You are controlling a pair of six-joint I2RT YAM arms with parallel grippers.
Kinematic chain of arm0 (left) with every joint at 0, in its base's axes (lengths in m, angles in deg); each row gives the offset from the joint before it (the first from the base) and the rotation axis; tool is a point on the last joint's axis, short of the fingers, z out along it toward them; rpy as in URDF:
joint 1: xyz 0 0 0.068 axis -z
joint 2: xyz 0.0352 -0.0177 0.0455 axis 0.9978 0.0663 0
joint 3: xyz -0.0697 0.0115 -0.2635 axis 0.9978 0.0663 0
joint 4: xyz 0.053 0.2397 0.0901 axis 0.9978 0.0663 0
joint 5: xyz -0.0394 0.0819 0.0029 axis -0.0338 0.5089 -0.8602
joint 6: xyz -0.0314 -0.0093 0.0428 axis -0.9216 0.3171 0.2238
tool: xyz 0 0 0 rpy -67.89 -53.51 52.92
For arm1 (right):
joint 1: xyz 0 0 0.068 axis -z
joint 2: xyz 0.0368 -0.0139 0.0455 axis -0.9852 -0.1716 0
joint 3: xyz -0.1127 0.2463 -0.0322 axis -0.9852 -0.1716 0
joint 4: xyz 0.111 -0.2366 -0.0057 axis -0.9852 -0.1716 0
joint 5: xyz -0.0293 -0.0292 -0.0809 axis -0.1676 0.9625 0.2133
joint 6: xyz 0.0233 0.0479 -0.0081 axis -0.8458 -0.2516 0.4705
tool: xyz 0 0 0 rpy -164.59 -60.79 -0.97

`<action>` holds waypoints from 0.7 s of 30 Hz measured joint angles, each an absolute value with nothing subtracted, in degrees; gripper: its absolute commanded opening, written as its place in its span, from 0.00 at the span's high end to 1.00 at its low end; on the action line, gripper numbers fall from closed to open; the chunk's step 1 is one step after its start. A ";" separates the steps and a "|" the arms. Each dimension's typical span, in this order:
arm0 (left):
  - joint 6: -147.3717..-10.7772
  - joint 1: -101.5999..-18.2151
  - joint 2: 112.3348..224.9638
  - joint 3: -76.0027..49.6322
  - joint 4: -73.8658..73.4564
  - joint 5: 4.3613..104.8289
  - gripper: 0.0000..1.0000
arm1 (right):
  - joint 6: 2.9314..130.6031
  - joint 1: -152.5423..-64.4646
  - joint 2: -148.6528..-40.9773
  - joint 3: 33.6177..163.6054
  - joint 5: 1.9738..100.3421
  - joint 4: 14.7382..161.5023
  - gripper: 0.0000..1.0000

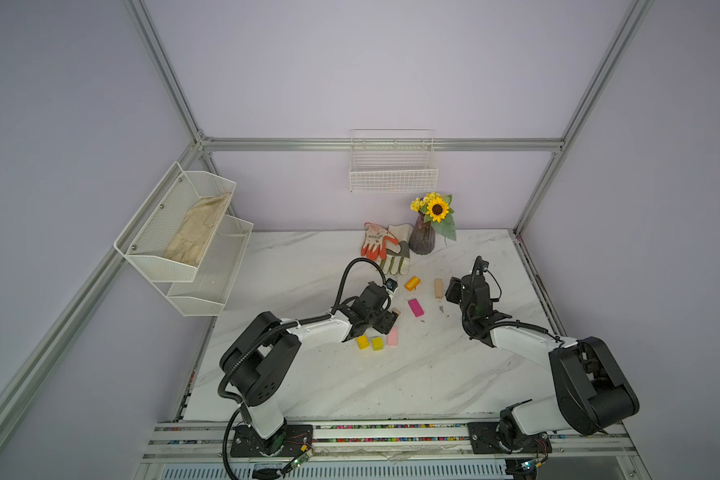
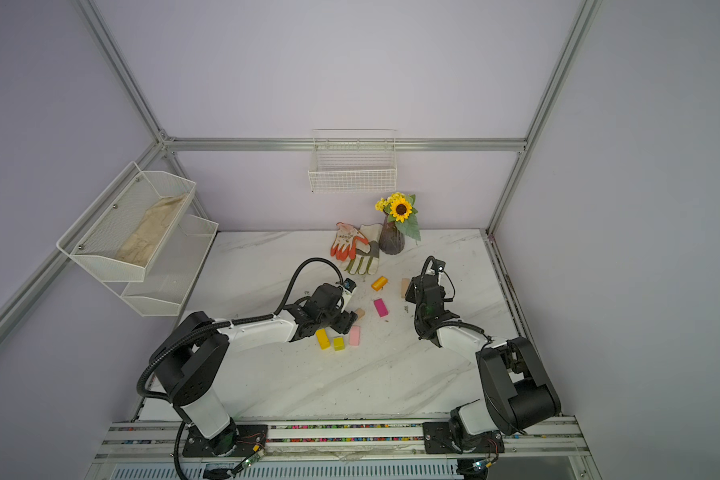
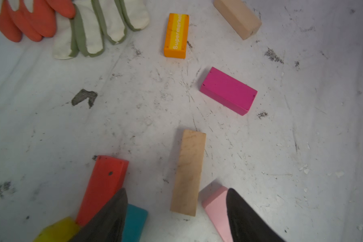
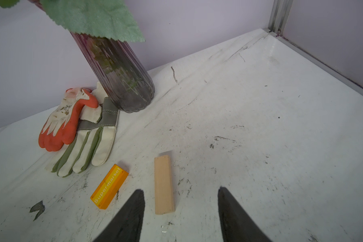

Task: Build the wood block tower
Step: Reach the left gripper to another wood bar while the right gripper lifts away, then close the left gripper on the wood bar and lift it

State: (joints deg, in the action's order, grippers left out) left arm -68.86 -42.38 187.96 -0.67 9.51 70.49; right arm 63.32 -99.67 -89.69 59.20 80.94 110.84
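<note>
The wood blocks lie singly on the marble table (image 1: 308,374); no tower is built yet. My left gripper (image 3: 176,191) is open, low over a tan bar (image 3: 189,171) whose near end lies between the fingers. A red bar (image 3: 103,188), a teal block (image 3: 134,222) and a yellow block (image 3: 59,230) lie by one finger, a pink bar (image 3: 215,207) by the other. Further off lie a magenta bar (image 1: 415,307) and an orange bar (image 1: 412,283). My right gripper (image 4: 180,190) is open over a second tan bar (image 4: 164,184).
Two work gloves (image 1: 385,249) and a dark purple vase (image 1: 422,239) with a sunflower stand at the table's back. A wire basket (image 1: 393,166) hangs on the rear wall. A two-tier mesh rack (image 1: 184,232) on the left wall holds a pale glove.
</note>
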 measured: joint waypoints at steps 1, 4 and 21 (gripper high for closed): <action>-68.84 -41.79 189.22 -1.72 10.41 70.86 0.31 | 63.32 -99.67 -89.69 59.20 80.94 110.82 0.42; -68.84 -40.85 192.83 -4.69 13.12 72.24 0.32 | 63.32 -99.67 -89.69 59.20 80.89 110.84 0.42; -68.86 -40.81 199.19 -12.58 20.92 75.85 0.42 | 63.32 -99.67 -89.75 59.20 80.81 110.82 0.42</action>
